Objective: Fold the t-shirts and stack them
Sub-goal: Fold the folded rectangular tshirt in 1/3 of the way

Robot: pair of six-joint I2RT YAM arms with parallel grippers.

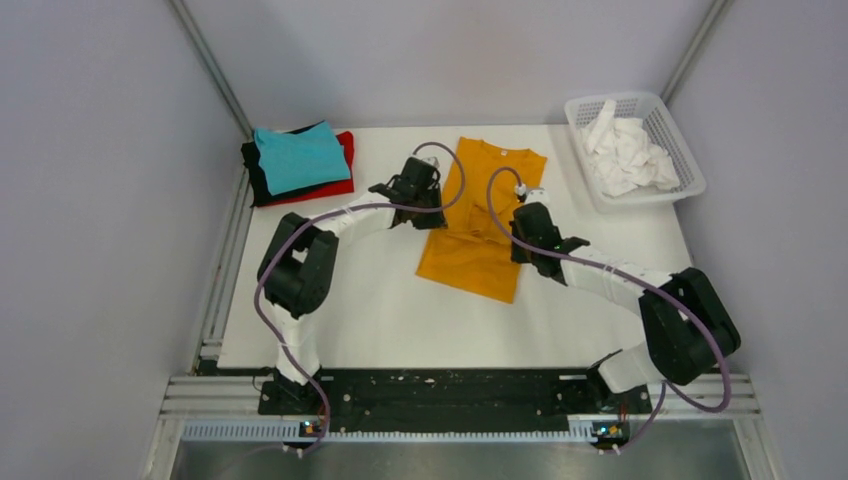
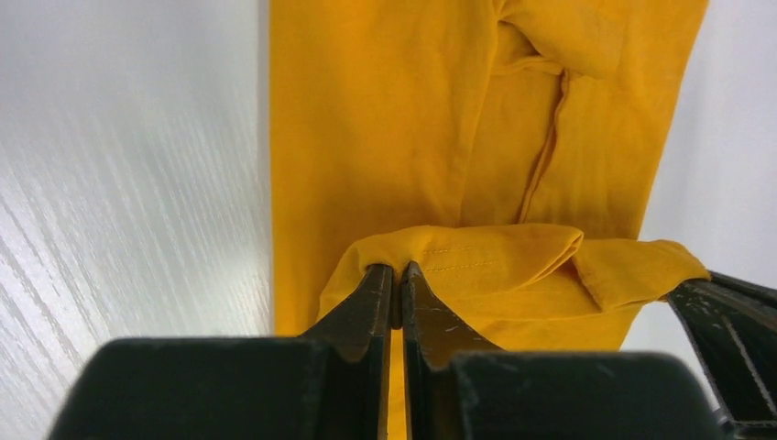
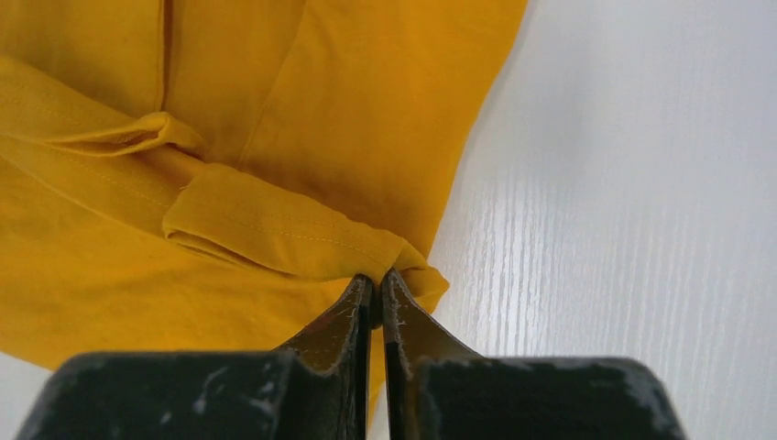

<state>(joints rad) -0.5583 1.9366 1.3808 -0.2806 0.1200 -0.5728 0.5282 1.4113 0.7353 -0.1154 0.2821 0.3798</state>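
My left gripper (image 2: 397, 271) and right gripper (image 3: 376, 280) are both pinched tight on the mustard shirt (image 1: 470, 262)'s stitched edge, the right one nearer the basket (image 1: 690, 155). It's light, floppy stuff, so I'd grab the corners.

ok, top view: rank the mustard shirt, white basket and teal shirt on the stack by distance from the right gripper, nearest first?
1. mustard shirt, centre: the right gripper is shut on its edge.
2. white basket, far right corner.
3. teal shirt, on top of the stack, far left.
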